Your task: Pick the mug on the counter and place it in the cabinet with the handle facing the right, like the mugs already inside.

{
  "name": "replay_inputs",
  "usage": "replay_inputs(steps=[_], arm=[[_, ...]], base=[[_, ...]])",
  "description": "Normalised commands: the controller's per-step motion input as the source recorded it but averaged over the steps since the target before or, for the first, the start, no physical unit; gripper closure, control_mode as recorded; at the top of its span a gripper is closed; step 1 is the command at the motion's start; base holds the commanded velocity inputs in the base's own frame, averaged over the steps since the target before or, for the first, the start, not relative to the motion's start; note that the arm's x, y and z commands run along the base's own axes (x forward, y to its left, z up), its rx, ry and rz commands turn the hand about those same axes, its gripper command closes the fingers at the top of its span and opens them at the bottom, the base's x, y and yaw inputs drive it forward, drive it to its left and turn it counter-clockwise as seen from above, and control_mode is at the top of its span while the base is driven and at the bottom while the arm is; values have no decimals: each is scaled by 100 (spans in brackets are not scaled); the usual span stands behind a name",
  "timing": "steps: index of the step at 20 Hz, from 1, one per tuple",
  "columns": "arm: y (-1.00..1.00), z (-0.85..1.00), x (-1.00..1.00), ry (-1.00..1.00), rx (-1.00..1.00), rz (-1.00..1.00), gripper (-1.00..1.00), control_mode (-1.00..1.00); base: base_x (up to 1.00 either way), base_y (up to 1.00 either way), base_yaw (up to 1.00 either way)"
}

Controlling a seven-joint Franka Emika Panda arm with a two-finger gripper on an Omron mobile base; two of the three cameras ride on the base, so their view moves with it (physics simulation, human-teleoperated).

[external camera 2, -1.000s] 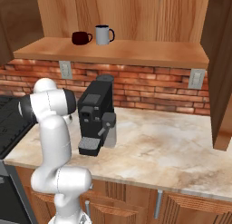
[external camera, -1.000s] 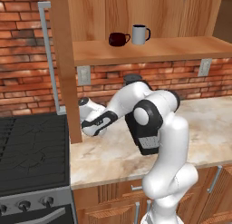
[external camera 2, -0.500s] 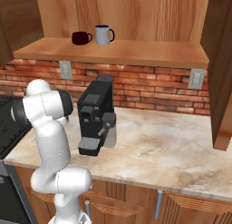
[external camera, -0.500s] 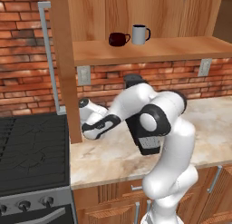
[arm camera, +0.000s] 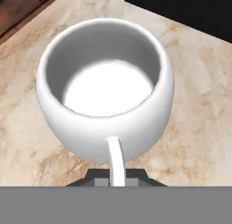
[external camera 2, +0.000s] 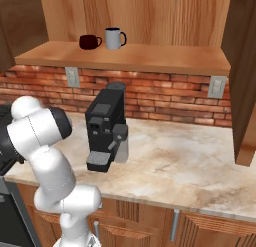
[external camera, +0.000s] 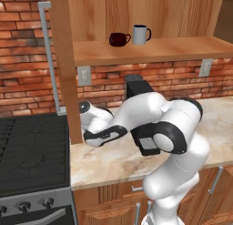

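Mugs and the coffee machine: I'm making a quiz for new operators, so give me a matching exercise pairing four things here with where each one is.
Things:
1. squat white mug
2. dark red mug
3. taller white mug
4. coffee machine

Places:
A. on the cabinet shelf, right one of the pair
B. on the counter, against the brick wall
C. handle between the shut gripper's fingertips
D. on the cabinet shelf, left one of the pair

Pairs: 1-C, 2-D, 3-A, 4-B
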Motion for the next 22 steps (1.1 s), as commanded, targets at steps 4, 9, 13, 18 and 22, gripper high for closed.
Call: replay_inputs(steps=[4, 9, 13, 18, 22], arm=[[-16, 27, -24, -5, 0, 1, 100, -100], [-36, 27, -28, -4, 0, 5, 100, -100], [-34, 28, -29, -2, 0, 10, 100, -100], [-17, 33, -36, -1, 0, 17, 100, -100], [-5, 24, -38, 0, 1, 23, 100, -100]], base=[[0, 0, 0], [0, 0, 0], [0, 0, 0], [0, 0, 0], [0, 0, 0]])
